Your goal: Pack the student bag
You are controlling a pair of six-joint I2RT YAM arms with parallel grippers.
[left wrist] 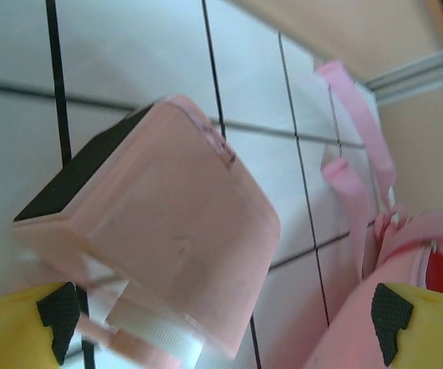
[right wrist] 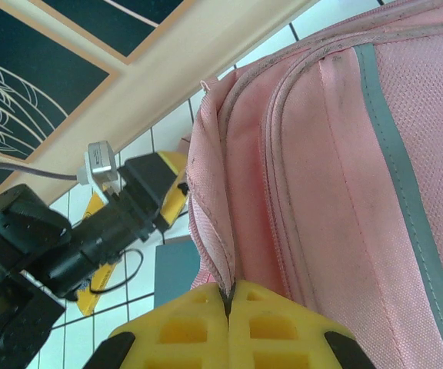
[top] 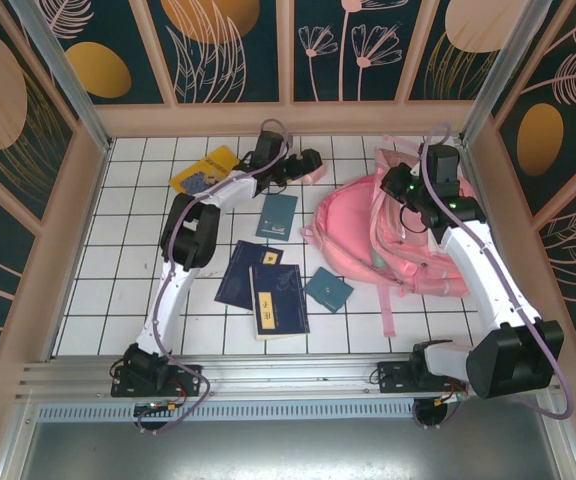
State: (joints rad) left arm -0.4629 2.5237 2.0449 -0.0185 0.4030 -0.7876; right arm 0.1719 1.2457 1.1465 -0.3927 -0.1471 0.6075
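Note:
The student bag [top: 363, 240], a big pink backpack with a grey strip, lies at the right of the tiled floor. My right gripper [top: 406, 190] is over its top. In the right wrist view its yellow fingers [right wrist: 283, 327] are shut, pinching the edge of the bag's [right wrist: 344, 154] zipper flap. My left gripper [top: 308, 166] is at the back centre, open wide around a pale pink box-like case [left wrist: 160, 238] with a black side. The case lies between the spread fingertips [left wrist: 406, 323] of that gripper [left wrist: 225, 311]. The bag's straps [left wrist: 360, 146] lie just to its right.
A yellow book [top: 203, 172] lies at the back left and a teal book [top: 276, 215] in the middle. Two dark blue books [top: 263, 285] overlap near the front, with a small teal book [top: 328, 290] beside them. Walls close the floor on three sides.

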